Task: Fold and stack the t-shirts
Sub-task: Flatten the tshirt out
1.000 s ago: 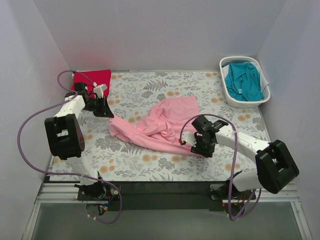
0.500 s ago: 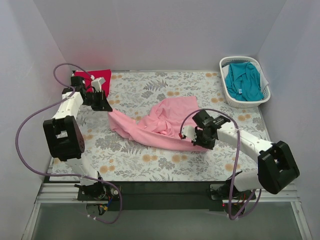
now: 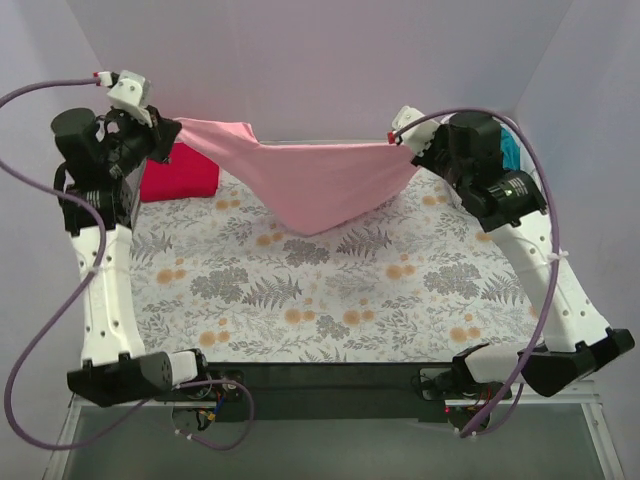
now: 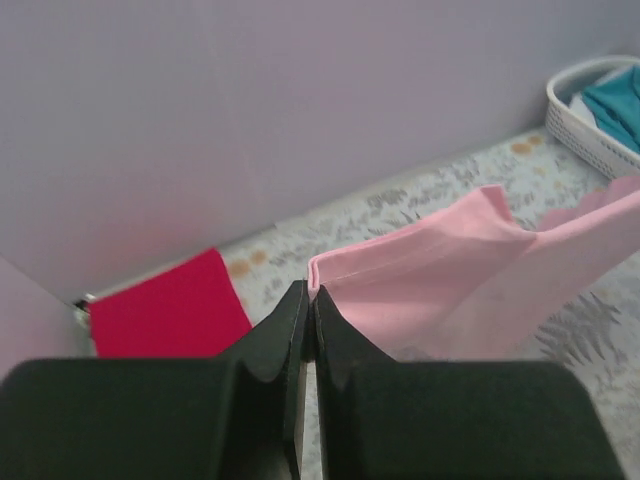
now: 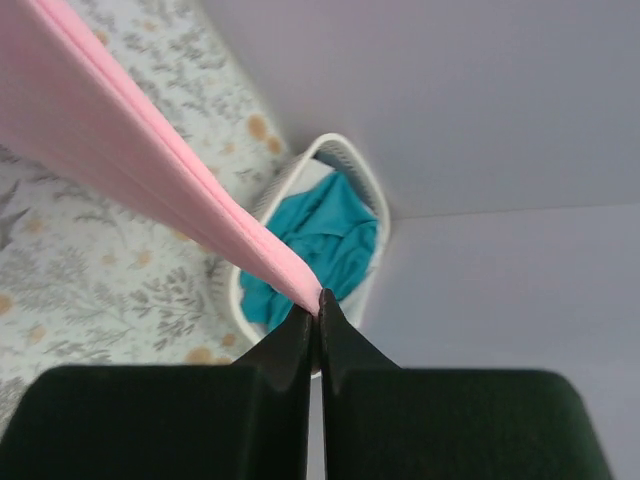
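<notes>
Pink shirt (image 3: 315, 185) hangs stretched above the cloth (image 3: 300, 290). The left gripper (image 3: 172, 135) and right gripper (image 3: 405, 140) are each clamped on one top corner. Red shirt (image 3: 180, 178) lies folded at the cloth's far-left corner. Teal shirt (image 5: 315, 240) sits in the basket (image 5: 345, 145) at the cloth's far-right corner.

Left gripper (image 4: 309, 296): jaws pressed together, pinching a hemmed edge of the pink t-shirt (image 4: 470, 262). The shirt hangs off the tips and stretches away to the right, clear of the floral cloth (image 4: 420, 188) below it. The red t-shirt (image 4: 170, 310) lies flat by the cloth's far edge, beside the wall (image 4: 250, 100). The white basket (image 4: 588, 132) sits toward the far right, with the teal t-shirt (image 4: 615, 100) inside it.
</notes>
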Robot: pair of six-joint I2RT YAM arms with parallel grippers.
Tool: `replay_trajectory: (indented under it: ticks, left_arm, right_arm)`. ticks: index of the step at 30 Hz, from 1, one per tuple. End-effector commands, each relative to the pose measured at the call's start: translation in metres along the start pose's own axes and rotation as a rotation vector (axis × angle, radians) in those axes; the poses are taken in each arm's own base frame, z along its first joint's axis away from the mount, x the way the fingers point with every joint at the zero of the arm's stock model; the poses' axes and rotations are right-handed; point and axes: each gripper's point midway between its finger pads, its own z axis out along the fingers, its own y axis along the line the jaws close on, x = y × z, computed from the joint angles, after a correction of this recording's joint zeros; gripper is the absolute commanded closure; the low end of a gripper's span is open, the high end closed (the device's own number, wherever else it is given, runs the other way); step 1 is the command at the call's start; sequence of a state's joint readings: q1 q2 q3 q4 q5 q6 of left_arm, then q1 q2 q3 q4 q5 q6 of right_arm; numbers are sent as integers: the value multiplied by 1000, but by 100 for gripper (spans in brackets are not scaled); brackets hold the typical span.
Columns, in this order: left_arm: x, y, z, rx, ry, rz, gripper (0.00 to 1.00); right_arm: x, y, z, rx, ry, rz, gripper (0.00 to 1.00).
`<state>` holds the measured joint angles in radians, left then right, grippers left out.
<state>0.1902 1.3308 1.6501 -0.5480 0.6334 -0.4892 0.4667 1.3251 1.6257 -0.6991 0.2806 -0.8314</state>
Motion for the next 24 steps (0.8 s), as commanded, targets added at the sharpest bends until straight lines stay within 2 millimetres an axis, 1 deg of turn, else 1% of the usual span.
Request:
replay_trajectory:
  ticks: [1, 2, 3, 4, 5, 7, 8, 9, 10, 11, 12, 13, 15, 17, 18, 19, 20, 21, 22, 23, 24]
  left_arm:
    - [-83, -5, -62, -195, -281, 132, 100]
    - [-95, -10, -77, -221, -331, 155, 100]
    - [-106, -13, -89, -249, -385, 184, 100]
    - [-125, -24, -118, -295, -459, 223, 100]
    - [-133, -28, -131, -319, -496, 248, 100]
    - [-154, -34, -159, -380, -581, 303, 100]
    - [-164, -39, -178, -422, -621, 325, 100]
    - [-177, -44, -192, -443, -661, 351, 100]
    - [-185, -49, -203, -458, -686, 371, 100]
    - [-192, -52, -214, -478, -705, 398, 100]
    - [-197, -52, -221, -504, -719, 402, 100]
    - [-205, -55, -232, -520, -744, 413, 100]
    - [-210, -54, -243, -562, -751, 403, 100]
    - [-208, -53, -246, -577, -750, 397, 100]
    - [-205, -52, -245, -580, -740, 388, 100]
    - [-196, -48, -238, -575, -706, 378, 100]
    - [-190, -47, -230, -556, -681, 374, 100]
    - [-172, -43, -212, -520, -622, 357, 100]
    - [-150, -37, -193, -491, -549, 339, 100]
    - [-125, -36, -172, -432, -478, 321, 100]
    - [-29, -11, -102, -330, -223, 207, 100]
  right_arm:
    - [-24, -85, -63, 319, -80, 34, 99]
    - [-26, -100, -84, 383, -106, 51, 99]
    - [-28, -110, -98, 430, -124, 64, 99]
    - [-32, -128, -119, 509, -159, 90, 99]
    - [-33, -138, -144, 562, -196, 110, 99]
    - [-37, -156, -178, 647, -256, 137, 99]
    - [-36, -162, -198, 684, -280, 140, 99]
    - [-37, -167, -209, 708, -295, 144, 99]
    - [-40, -176, -227, 751, -327, 156, 99]
    - [-39, -181, -242, 780, -344, 150, 99]
    - [-41, -185, -251, 796, -363, 149, 99]
    - [-46, -190, -263, 814, -394, 145, 99]
    - [-49, -196, -278, 845, -419, 124, 99]
    - [-53, -196, -278, 848, -434, 98, 99]
    - [-54, -194, -270, 847, -423, 66, 99]
    - [-52, -185, -250, 816, -396, 39, 99]
    - [-54, -182, -242, 810, -397, 10, 99]
    - [-54, -168, -215, 760, -382, -35, 99]
    - [-48, -148, -182, 697, -346, -74, 99]
    - [-46, -134, -156, 669, -330, -128, 99]
    - [-30, -76, -66, 517, -275, -226, 99]
